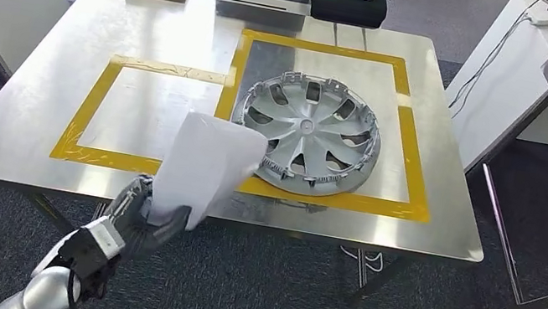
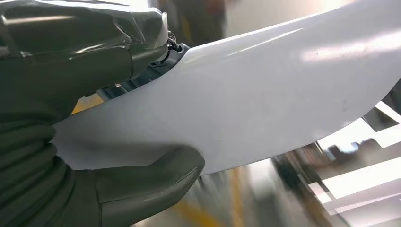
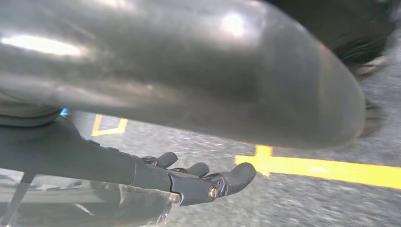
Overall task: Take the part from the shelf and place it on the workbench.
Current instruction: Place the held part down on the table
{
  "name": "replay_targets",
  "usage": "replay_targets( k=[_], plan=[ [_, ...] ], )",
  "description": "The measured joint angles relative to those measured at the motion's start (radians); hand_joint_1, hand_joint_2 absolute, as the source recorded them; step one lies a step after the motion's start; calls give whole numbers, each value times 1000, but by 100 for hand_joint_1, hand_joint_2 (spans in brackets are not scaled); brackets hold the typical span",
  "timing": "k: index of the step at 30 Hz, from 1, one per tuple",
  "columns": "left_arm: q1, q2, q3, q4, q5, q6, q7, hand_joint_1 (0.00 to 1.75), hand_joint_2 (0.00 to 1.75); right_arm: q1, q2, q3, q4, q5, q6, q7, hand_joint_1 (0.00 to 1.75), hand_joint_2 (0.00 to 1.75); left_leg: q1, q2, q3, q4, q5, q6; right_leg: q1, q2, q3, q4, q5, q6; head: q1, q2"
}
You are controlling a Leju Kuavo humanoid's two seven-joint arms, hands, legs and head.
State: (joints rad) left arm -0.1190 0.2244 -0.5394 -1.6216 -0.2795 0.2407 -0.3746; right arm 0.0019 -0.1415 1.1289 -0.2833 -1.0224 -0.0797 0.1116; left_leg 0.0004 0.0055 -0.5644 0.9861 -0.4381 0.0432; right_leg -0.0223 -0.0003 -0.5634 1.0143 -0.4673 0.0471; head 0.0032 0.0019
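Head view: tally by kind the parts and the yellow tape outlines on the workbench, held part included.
Silver wheel cover, lying in the larger outline: 1
White panel, held by the left hand over the workbench edge: 1
Yellow tape outlines: 2
Total: 4

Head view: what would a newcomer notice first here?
First, the large silver plastic wheel cover lying inside the right yellow tape square on the shiny steel workbench. Next, the white curved panel gripped by the left robot hand at the workbench's near edge, partly hiding the wheel cover's rim.
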Motion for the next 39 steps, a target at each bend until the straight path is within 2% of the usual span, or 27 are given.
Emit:
replay_targets(
  k=[1,2,3,4,5,6,9,10,11,12,14,15,16,19,21,22,24,25,26,27,29,30,31,34,36,37,39],
  plan=[
    [-23,2,26,25,-233,190,30,175,175,-5,9,2,3,-5,-6,-6,0,0,-1,1,-3,3,0,-7,2,0,9,-24,7,-7,-1,0],
    [-47,4,49,47,-440,334,54,175,175,-6,17,3,6,-10,-11,-8,0,0,-2,1,-6,4,2,-13,5,1,7,-24,9,-16,-2,0],
    [-69,5,66,68,-613,419,79,175,175,-7,24,4,9,-13,-14,-8,0,0,0,-1,-7,4,3,-18,4,1,7,-24,11,-22,-2,0],
    [-84,6,80,86,-752,448,100,175,175,-7,30,6,11,-16,-16,-8,0,0,2,-3,-8,8,0,-23,2,0,8,-25,13,-27,-2,0],
    [-94,6,90,100,-848,435,117,175,175,-9,35,8,13,-18,-18,-8,0,0,5,-5,-15,24,-13,-29,0,0,9,-26,14,-33,-2,0],
    [-97,6,100,113,-901,416,129,175,175,-12,39,9,14,-19,-18,-7,0,0,7,-6,-31,62,-37,-34,-3,1,9,-28,16,-40,-3,0],
    [-104,5,119,139,-806,381,149,175,175,-13,45,12,20,-22,-19,-7,0,0,11,-6,-125,265,-131,-44,1,6,7,-28,17,-47,-5,0],
    [-105,5,123,146,-758,375,157,175,175,-12,46,12,22,-22,-19,-7,0,0,11,-6,-146,307,-139,-45,3,7,8,-27,17,-48,-5,0],
    [-105,5,126,151,-731,371,168,175,175,-12,48,12,24,-23,-18,-7,0,0,11,-6,-150,309,-128,-43,4,9,8,-27,17,-48,-5,0],
    [-106,5,130,156,-732,366,186,175,175,-12,49,12,25,-24,-18,-7,0,0,11,-6,-130,265,-96,-40,5,10,9,-27,16,-48,-6,0],
    [-113,3,140,164,-774,356,223,175,175,-15,54,12,27,-26,-17,-7,0,0,9,-7,-60,117,-26,-28,9,12,11,-27,16,-47,-5,0],
    [-119,2,146,169,-795,352,240,175,175,-17,56,13,28,-26,-16,-7,0,0,7,-7,-32,57,-5,-23,12,13,9,-26,16,-46,-5,0],
    [-124,0,154,175,-812,348,252,175,175,-19,58,13,29,-27,-16,-7,0,0,4,-8,-19,25,2,-19,14,13,5,-26,17,-44,-5,0],
    [-136,-5,175,194,-844,338,277,175,175,-19,61,14,33,-28,-13,-7,0,0,2,-6,-16,6,5,-9,15,13,-1,-27,18,-32,-5,0],
    [-149,-12,186,209,-866,331,291,175,175,-20,61,14,36,-29,-10,-7,0,0,7,-5,-11,-7,13,2,16,12,-21,12,-3,-29,-3,0],
    [-156,-16,191,219,-877,328,298,175,175,-21,61,14,37,-30,-8,-7,0,0,10,-4,-9,-12,16,6,14,11,-47,66,-28,-31,-3,0],
    [-167,-22,199,246,-898,319,312,175,175,-22,61,15,39,-31,-6,-7,0,0,9,-3,-11,-12,17,9,12,11,-117,210,-82,-33,-2,0],
    [-170,-25,202,262,-905,314,318,175,175,-22,62,16,41,-31,-6,-7,0,0,8,-3,-12,-11,17,9,11,10,-144,263,-97,-30,-2,0],
    [-173,-28,204,276,-910,308,321,175,175,-22,62,17,42,-31,-5,-7,0,0,8,-3,-12,-10,17,8,10,10,-152,276,-96,-23,-2,0],
    [-177,-31,206,290,-912,303,324,175,175,-22,62,17,44,-31,-4,-7,0,0,8,-3,-12,-9,17,8,9,10,-139,247,-78,-14,-2,0],
    [-187,-37,212,316,-916,289,330,175,175,-24,61,17,47,-31,-4,-7,0,0,7,-4,-12,-5,15,4,6,6,-69,97,-20,0,-2,0],
    [-194,-40,216,329,-920,283,336,175,175,-25,61,17,48,-31,-3,-6,0,0,5,-5,-14,-2,14,1,6,4,-37,31,3,-1,-2,0],
    [-202,-43,220,344,-923,277,344,175,175,-26,61,17,48,-32,-2,-6,0,0,3,-6,-15,0,13,-4,6,2,-16,-12,18,-6,-2,0],
    [-217,-48,232,386,-930,266,363,175,175,-27,63,18,50,-35,-1,-4,0,0,3,-6,-19,3,12,-21,9,3,-9,-27,28,-29,-3,0],
    [-223,-50,241,406,-932,264,365,175,175,-27,63,18,51,-35,-1,-3,0,0,7,-6,-35,34,-12,-32,4,4,-8,-30,31,-40,-4,0],
    [-227,-51,245,414,-934,264,365,175,175,-27,63,18,52,-35,-1,-3,0,0,9,-6,-55,79,-39,-38,1,5,-8,-31,32,-44,-4,0],
    [-230,-51,249,433,-938,262,371,175,175,-27,63,18,53,-35,-1,-3,0,0,11,-6,-119,220,-105,-46,3,5,-8,-30,31,-47,-4,0]
  ],
)
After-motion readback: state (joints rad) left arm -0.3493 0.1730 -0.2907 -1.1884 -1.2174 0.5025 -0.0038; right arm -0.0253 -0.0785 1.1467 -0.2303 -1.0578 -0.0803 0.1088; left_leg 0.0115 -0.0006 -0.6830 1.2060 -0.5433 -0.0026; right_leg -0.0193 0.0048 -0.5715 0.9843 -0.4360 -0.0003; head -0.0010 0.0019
